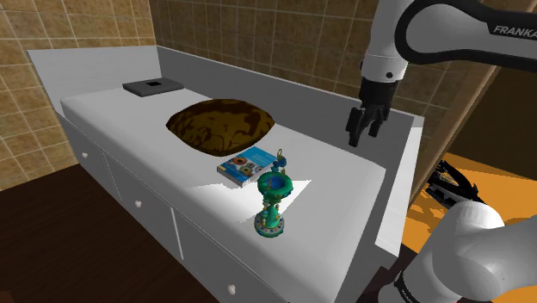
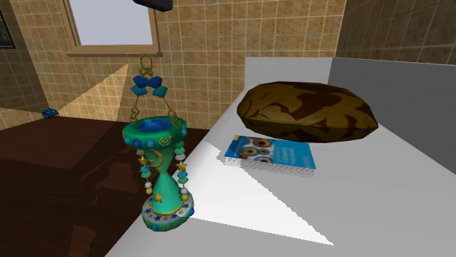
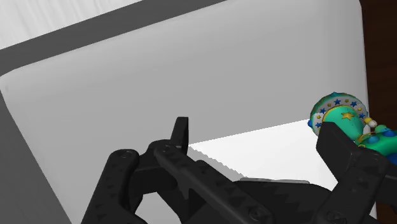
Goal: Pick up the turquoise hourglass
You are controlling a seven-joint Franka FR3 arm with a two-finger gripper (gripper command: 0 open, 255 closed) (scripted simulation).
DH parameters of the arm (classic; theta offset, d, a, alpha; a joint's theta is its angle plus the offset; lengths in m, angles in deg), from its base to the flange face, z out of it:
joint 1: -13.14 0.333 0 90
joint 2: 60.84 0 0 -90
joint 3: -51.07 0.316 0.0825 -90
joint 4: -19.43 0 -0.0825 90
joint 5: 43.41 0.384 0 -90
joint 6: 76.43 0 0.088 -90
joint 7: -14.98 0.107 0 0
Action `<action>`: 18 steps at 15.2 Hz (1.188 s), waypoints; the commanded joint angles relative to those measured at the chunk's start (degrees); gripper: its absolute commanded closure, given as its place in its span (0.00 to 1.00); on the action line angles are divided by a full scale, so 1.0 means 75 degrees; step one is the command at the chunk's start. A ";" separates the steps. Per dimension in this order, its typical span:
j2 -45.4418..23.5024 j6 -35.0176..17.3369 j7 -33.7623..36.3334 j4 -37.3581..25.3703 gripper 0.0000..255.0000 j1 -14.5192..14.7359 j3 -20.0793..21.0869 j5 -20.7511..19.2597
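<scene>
Hourglass (image 2: 162, 175) sits closest to the second exterior camera: turquoise-green, upright, at the front edge of the desk (image 2: 380, 204), the edge over the drawers. It has a wide cup on top, a narrow waist and a flared, starred foot. Bead strings (image 2: 144, 171) hang down its sides, and a hanger loop (image 2: 148, 77) with a blue bow rises from the top. Book (image 2: 270, 153) lies flat just beside it, toward the desk's middle, with a brown mottled mound (image 2: 307, 109) beyond.

Tool (image 1: 362, 136): fingers spread, nothing between them. It hangs high over the desk's back edge, well apart from the hourglass (image 1: 274, 207). In the wrist view the hourglass (image 3: 347, 118) lies off beside one finger, not between the two, and the tool (image 3: 254, 127) is aimed at bare desk.

Step in hand, as judged: approach; grasp not yet begun.

Notes for doing it well:
- Carry the tool across toward the front edge first and centre the hourglass between the fingers before lowering.
- Stay clear of the hanger loop; a straight drop would likely strike it.
- Aim for the waist, under the cup, so the flare resists slipping.
- Bead strings may get pinched; tolerable if the grip is square.
- Close slowly: the hourglass is tall with a small foot, and an outward nudge could tip it off the desk.
- Keep off the book.
</scene>
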 commanded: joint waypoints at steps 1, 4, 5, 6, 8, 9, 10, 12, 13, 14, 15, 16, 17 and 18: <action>0.0000 0.0000 0.0000 0.0000 0.00 0.0000 0.0000 0.0000; 0.0121 -0.0590 0.0869 0.0329 0.00 0.0072 0.0696 0.0201; 0.0126 -0.0790 0.1160 0.0413 0.00 0.0094 0.0933 0.0256; 0.0113 -0.0991 0.1452 0.0483 0.00 0.0111 0.1174 0.0304; 0.0033 -0.1394 0.2045 0.0582 0.00 0.0138 0.1661 0.0371; -0.0034 -0.1594 0.2342 0.0610 0.00 0.0138 0.1912 0.0391; -0.0118 -0.1793 0.2643 0.0623 0.00 0.0129 0.2167 0.0401; -0.0338 -0.2181 0.3258 0.0605 0.00 0.0088 0.2685 0.0377; -0.0472 -0.2369 0.3572 0.0572 0.00 0.0048 0.2952 0.0345; -0.0622 -0.2550 0.3892 0.0525 0.00 -0.0002 0.3221 0.0294; -0.0789 -0.2724 0.4219 0.0462 0.00 -0.0065 0.3497 0.0226; -0.0970 -0.2889 0.4554 0.0382 0.00 -0.0143 0.3778 0.0138; -0.1166 -0.3043 0.4897 0.0287 0.00 -0.0236 0.4066 0.0029; -0.1376 -0.3185 0.5247 0.0176 0.00 -0.0348 0.4364 -0.0102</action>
